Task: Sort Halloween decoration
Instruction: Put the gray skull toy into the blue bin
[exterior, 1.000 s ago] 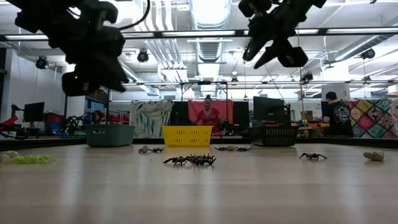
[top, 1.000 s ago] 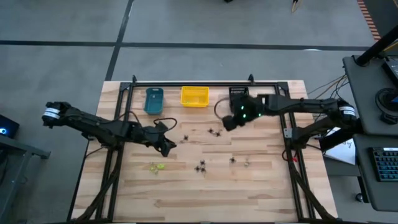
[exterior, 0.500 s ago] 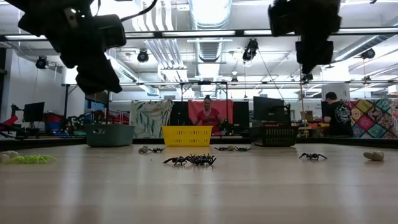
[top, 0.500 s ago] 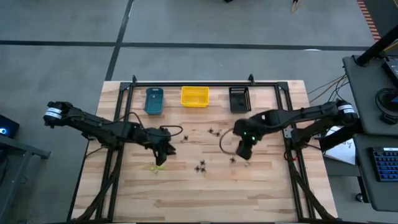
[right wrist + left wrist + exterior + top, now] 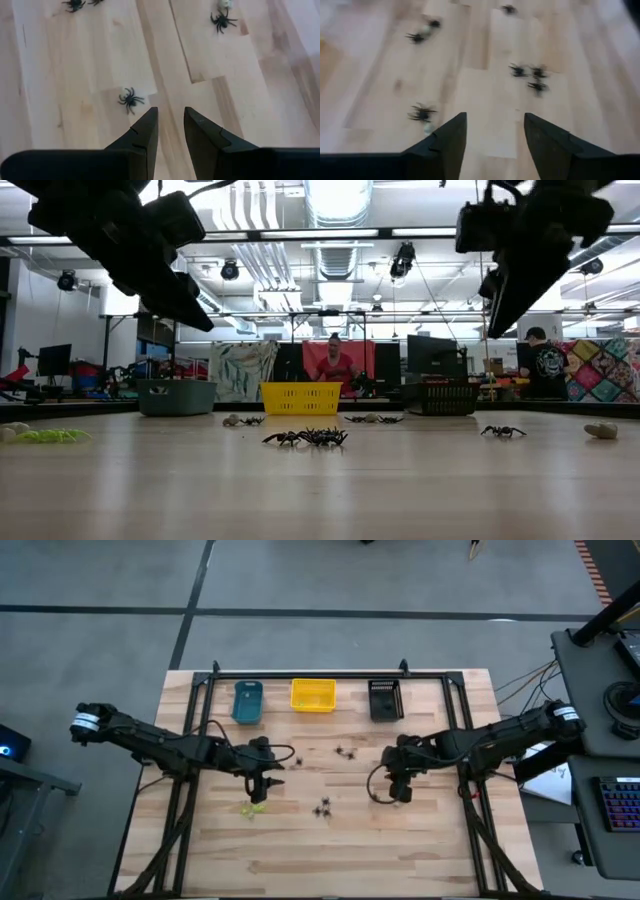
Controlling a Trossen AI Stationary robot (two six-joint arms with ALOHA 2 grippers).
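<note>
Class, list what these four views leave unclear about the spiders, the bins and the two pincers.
- Yellow bin contents: too small in the high view, wall-hidden in the low view.
- Yellow-green trinket: shape too small in the high view.
- Left pincer: blurred wrist view, spiders indistinct.
- Right pincer: upper part cut off in the low view.

bare wood table [image 5: 300, 850] near front, scattered spiders [image 5: 322, 808] mid-table, bins [image 5: 313, 695] along back edge
</note>
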